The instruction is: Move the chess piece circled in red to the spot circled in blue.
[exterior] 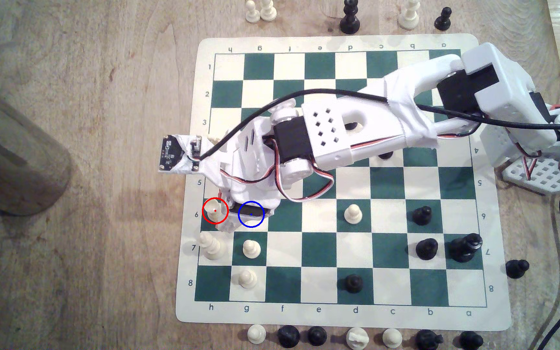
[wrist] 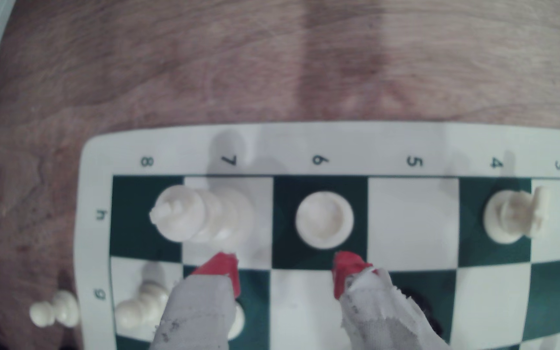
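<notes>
The chess piece circled in red [exterior: 215,210] is a cream-white piece on dark-green square h6 at the board's edge on the exterior view's left. From above in the wrist view it shows as a round cream disc [wrist: 324,220]. My gripper [exterior: 226,217] hangs right beside it, over the neighbouring square. The red-tipped fingers [wrist: 224,271] stand apart, and the gripper [wrist: 287,272] is open with nothing between them, just short of the piece. The spot circled in blue is the cream square [wrist: 300,303] under the fingers; in the exterior view its ring falls on the gripper's body.
A tall white piece [exterior: 210,247] on h7 stands close beside the target piece. White pawns sit on g7 [exterior: 251,249] and g8 [exterior: 246,278], a white knight [wrist: 514,213] on h4. Black pieces [exterior: 426,248] crowd the exterior view's right. A grey cylinder [exterior: 9,151] stands off-board left.
</notes>
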You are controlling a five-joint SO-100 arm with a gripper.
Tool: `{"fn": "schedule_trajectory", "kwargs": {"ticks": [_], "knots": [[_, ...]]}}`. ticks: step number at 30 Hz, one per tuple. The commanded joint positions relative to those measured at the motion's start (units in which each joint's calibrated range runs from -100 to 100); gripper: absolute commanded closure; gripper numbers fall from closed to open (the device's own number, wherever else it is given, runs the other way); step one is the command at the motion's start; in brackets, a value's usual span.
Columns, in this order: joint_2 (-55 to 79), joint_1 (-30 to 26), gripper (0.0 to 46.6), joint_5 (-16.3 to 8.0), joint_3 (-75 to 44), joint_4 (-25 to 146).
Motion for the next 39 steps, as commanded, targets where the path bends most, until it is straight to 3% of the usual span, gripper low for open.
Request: {"fn": "schedule_trajectory", "kwargs": {"ticks": [1, 12, 20, 39], "knots": [[-1.45, 0.25, 31.6, 0.05, -5.47, -1.0], [-0.34, 0.18, 31.2, 0.0, -4.83, -1.82], [0.17, 0.57, 28.4, 0.0, -4.74, -2.81], [2.29, 1.74, 29.8, 0.05, -3.56, -8.13]]}}
